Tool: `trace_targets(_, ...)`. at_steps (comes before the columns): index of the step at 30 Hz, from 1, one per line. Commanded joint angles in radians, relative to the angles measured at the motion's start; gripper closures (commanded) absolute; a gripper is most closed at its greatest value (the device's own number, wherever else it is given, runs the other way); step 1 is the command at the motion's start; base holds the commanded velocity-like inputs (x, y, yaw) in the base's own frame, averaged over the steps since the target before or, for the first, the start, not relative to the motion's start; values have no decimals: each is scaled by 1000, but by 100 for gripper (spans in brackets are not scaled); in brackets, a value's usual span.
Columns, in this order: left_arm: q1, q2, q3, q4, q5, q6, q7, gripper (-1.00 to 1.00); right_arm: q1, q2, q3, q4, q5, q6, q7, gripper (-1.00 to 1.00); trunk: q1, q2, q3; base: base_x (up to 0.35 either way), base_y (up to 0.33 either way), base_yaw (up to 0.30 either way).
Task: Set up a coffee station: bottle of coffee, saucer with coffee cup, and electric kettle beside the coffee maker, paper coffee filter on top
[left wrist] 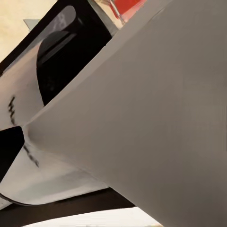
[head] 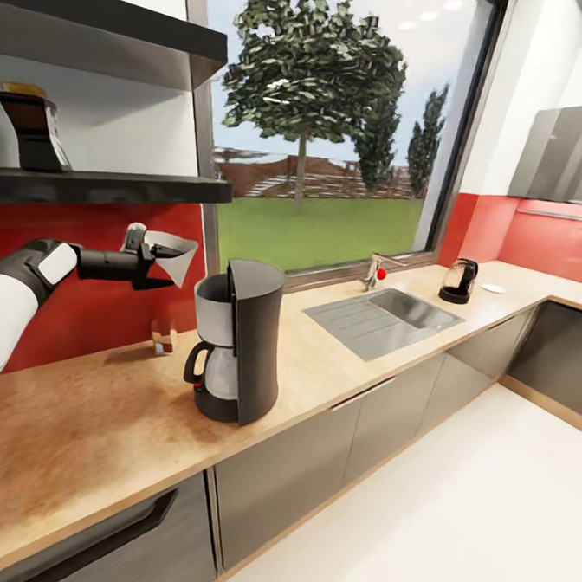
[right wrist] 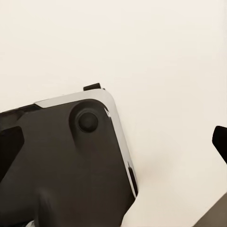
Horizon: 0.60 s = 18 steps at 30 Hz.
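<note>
My left gripper (head: pixel 158 267) is shut on a grey-white paper coffee filter (head: pixel 175 255), held in the air just left of and above the coffee maker (head: pixel 237 339), apart from it. In the left wrist view the paper coffee filter (left wrist: pixel 156 123) looms large over the coffee maker's dark top (left wrist: pixel 66 52). The bottle of coffee (head: pixel 33 130) stands on the lower kitchen shelf (head: pixel 116 188). Far right on the kitchen countertop (head: pixel 100 417) are the electric kettle (head: pixel 458 281) and the white saucer (head: pixel 493 288). The coffee cup is by the red wall, left of the coffee maker. My right gripper (right wrist: pixel 116 142) hangs open over pale floor.
A steel sink (head: pixel 384 319) with a faucet (head: pixel 375 271) lies between the coffee maker and the kettle. The small clear coffee cup stands by the red wall, left of the coffee maker. The robot's dark base (right wrist: pixel 61 165) shows under the right gripper.
</note>
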Motion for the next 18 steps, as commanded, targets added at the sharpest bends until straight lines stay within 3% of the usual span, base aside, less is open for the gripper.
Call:
trace_targets(1,-1,1,-3,-2,6,6,1,100,-1,0,-1,1,-7,-4,1,-100,1,-2,-1,0,0,-216)
trace_targets(18,2,5,-14,-8,-3,5,2,100,-1,0,-2,1,-6,-3,1,-100,1,-2,18,0,0,-183)
